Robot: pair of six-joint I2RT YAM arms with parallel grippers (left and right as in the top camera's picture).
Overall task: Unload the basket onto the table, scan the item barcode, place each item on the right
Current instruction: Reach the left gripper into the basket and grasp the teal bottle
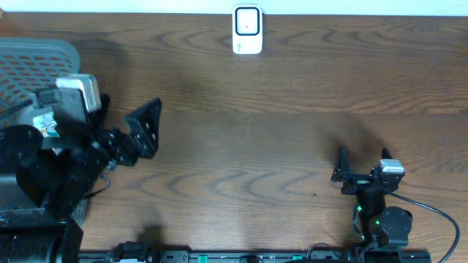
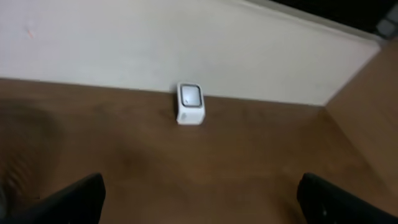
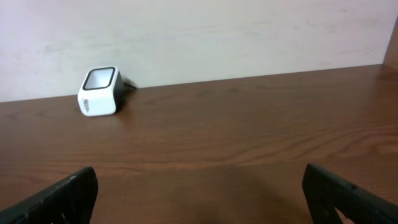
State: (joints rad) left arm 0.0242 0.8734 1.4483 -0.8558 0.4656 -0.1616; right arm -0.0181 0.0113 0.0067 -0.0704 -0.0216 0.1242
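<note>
Left gripper (image 1: 145, 128): jaws wide apart, empty, at left of frame beside the grey basket (image 1: 36, 62). Right gripper (image 1: 363, 162): jaws likewise spread, empty, lower right. Scanner (image 1: 247, 29): white, upright, top centre against the wall, well apart from both. Item: not identifiable; presumably in the basket, hidden under the left arm. Its handling and grip point therefore cannot be judged. The Scanner's front marking is too small to read; no other writing is legible.
</note>
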